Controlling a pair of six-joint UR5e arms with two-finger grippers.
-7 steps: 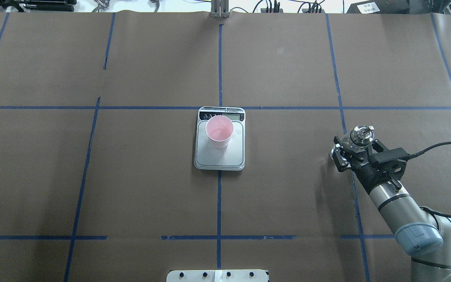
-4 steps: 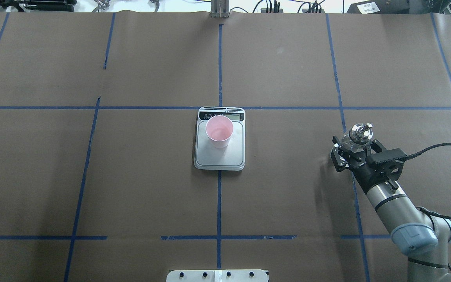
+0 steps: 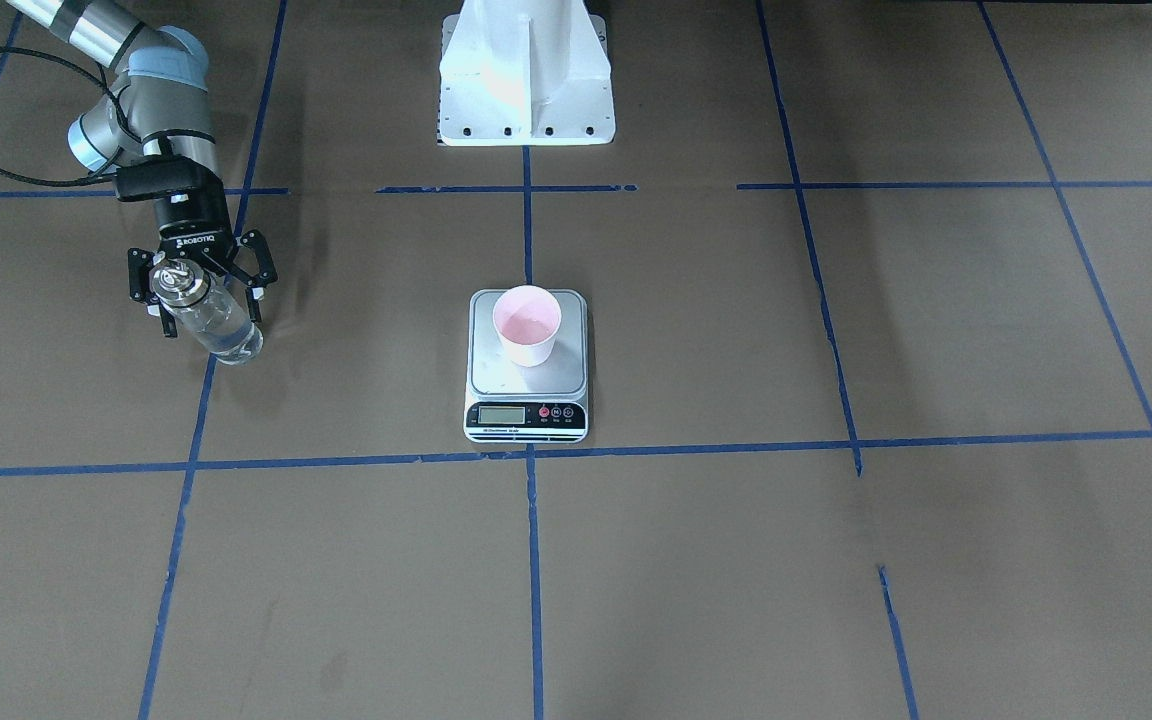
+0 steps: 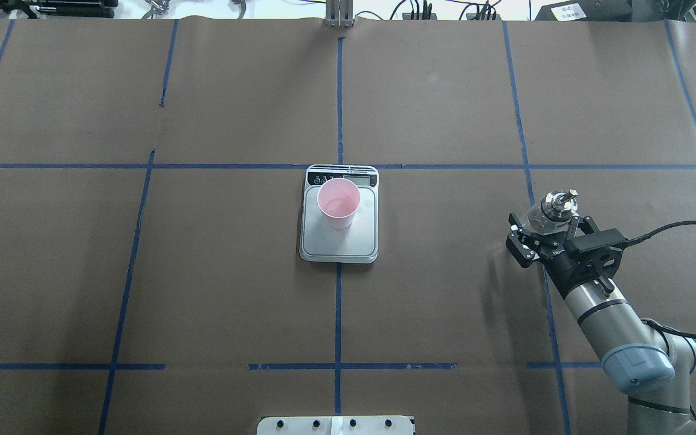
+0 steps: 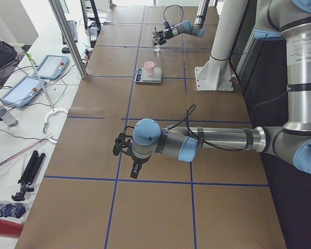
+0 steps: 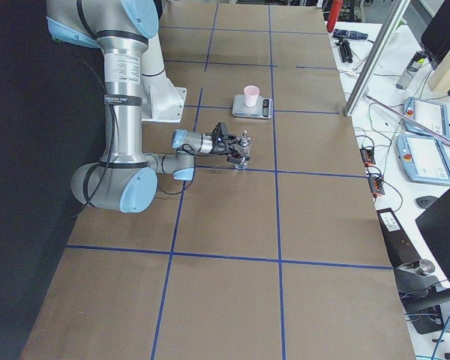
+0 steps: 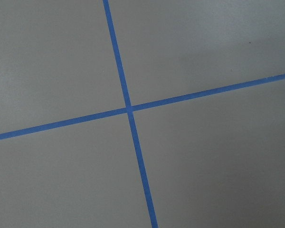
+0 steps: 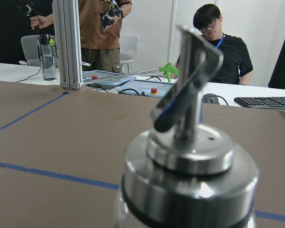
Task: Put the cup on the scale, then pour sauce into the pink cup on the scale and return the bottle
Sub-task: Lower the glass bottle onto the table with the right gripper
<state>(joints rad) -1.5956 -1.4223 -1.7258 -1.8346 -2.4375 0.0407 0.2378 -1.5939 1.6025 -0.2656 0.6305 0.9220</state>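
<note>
The right arm is still at the bottle, jaws apart (left jaws: cannot tell).

I'm seeing the right gripper staying about in place with its jaws spread wide, and the bottle is still between its fingers.

Overhead view: cup on scale is the sole central obstacle; open table toward 9 o'clock; at 3 o'clock, bottle flanked by right gripper, fingers spread
</note>
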